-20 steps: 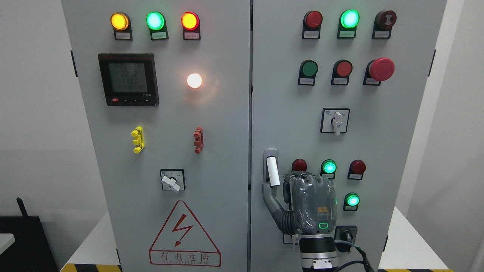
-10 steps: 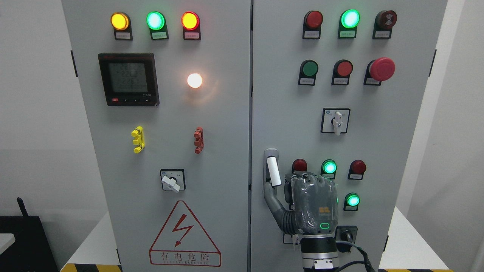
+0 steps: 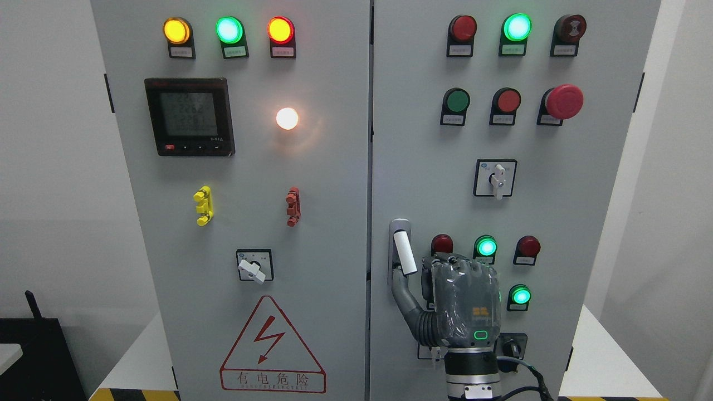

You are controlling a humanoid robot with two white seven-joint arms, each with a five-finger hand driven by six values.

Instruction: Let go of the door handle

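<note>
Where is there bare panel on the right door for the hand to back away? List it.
Bare panel lies above the door handle, left of the selector switch, and along the door's right edge past the red lamp. Crowded around the right hand: upper green lamp above it, lower green lamp beside it, black switch below.

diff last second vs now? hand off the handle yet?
The right hand drifted slightly right, away from the door handle. Its thumb, which lay against the handle's lower end, still reaches up to that end; whether it still touches cannot be told. The handle's white grip tilts a little more. Cabinet doors, lamps and switches are unchanged.
</note>
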